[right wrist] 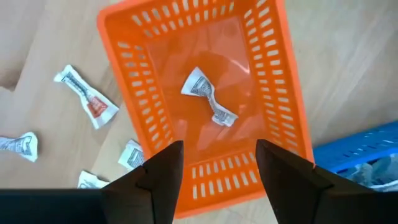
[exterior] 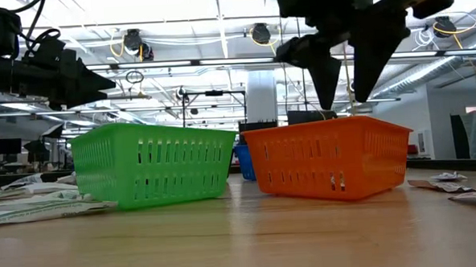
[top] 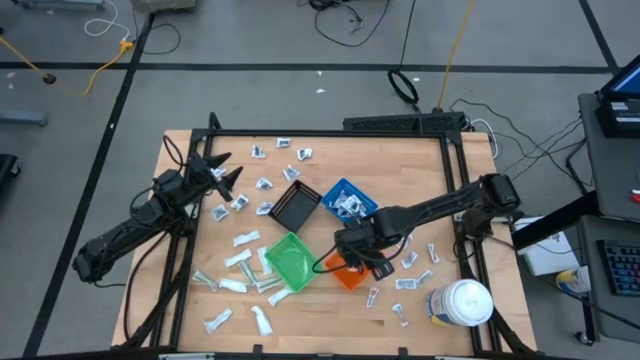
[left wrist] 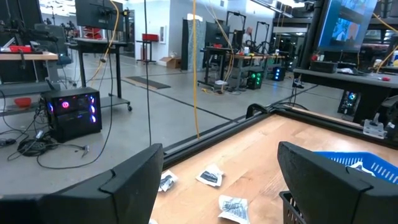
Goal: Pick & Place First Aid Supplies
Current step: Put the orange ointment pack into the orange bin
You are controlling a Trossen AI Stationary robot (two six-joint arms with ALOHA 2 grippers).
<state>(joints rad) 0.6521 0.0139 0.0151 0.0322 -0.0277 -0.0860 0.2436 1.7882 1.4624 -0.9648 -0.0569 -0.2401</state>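
My right gripper hangs open, pointing down over the orange bin. It also shows above that bin in the low view. One small white packet lies on the bin's floor, clear of the fingers. Many first aid supplies lie flat on the table, such as packets left of the green bin and packets beside the orange bin. My left gripper waits open and level over the table's left side, holding nothing.
The green bin, black bin and blue bin stand clustered with the orange bin at mid-table. The blue one holds several packets. A large white jar stands at the near right corner. A black frame rail borders the table.
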